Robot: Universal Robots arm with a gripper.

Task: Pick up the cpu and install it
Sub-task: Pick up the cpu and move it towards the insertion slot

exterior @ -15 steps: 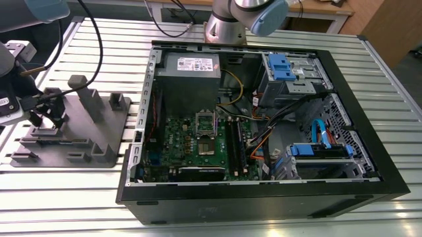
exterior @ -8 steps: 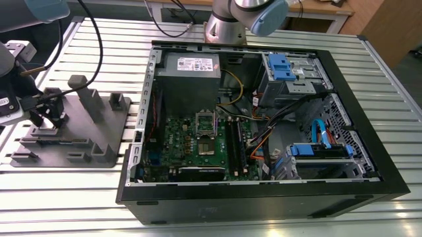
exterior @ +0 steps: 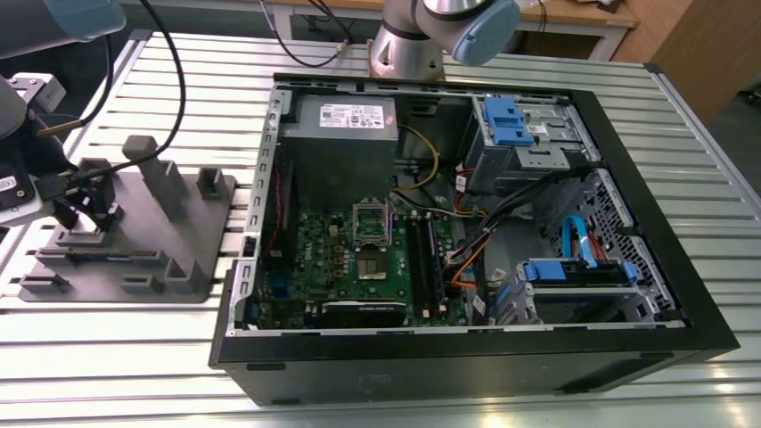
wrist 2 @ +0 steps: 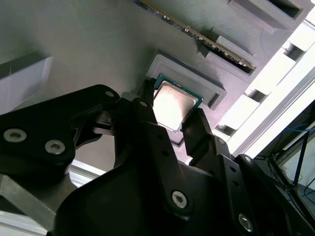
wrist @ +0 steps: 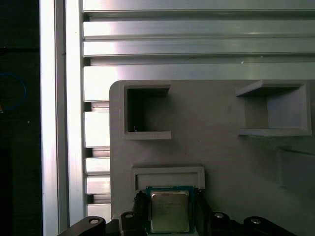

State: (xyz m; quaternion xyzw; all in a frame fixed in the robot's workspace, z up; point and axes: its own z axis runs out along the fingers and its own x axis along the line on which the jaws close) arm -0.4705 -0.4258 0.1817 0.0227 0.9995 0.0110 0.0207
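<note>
In both wrist views the cpu [wrist 2: 173, 104] [wrist: 170, 211], a small square chip with a pale metal top, sits between my two black fingers [wrist 2: 147, 123], which press its opposite edges. It still sits in the shallow square pocket [wrist: 167, 176] of the grey plastic tray [wrist 2: 98, 44]. In the exterior view my gripper [exterior: 81, 217] stands over the tray [exterior: 143, 259] at the exterior view's left, shut on the cpu. The motherboard's socket [exterior: 372, 264], with its metal frame [exterior: 370, 223] swung open, lies inside the open computer case [exterior: 476, 205].
Upright posts [exterior: 155, 174] rise from the tray close beside my gripper. Cables [exterior: 167, 71] hang along the arm. The case walls, drive cages [exterior: 523, 134] and wire bundles [exterior: 500, 223] surround the motherboard. Everything rests on a slatted aluminium table [exterior: 178, 348].
</note>
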